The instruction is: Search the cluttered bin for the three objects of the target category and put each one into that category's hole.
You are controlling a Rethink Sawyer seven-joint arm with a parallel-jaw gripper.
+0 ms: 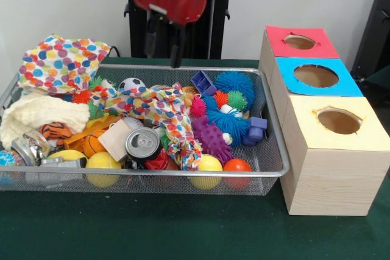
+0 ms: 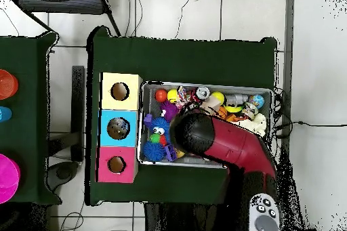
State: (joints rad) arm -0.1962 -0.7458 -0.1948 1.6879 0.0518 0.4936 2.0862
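A wire mesh bin point(image 1: 274, 144) holds a jumble of toys. Among them are a blue spiky ball point(image 1: 234, 82), a purple spiky toy point(image 1: 211, 138), a soda can point(image 1: 143, 144), two yellow balls point(image 1: 102, 162) point(image 1: 208, 165), an orange ball point(image 1: 237, 165) and a small soccer ball point(image 1: 131, 83). My gripper point(image 1: 164, 50) hangs above the bin's far rim, open, with nothing between its fingers. In the overhead view the red arm point(image 2: 223, 143) covers the gripper and the middle of the bin point(image 2: 146, 89).
Three wooden boxes stand in a row beside the bin, each with a round hole: red top point(image 1: 300, 42), blue top point(image 1: 315, 76), yellow top point(image 1: 338, 120). A polka-dot cloth point(image 1: 61, 62) and a white knit cloth point(image 1: 36, 114) pile up at the bin's left end.
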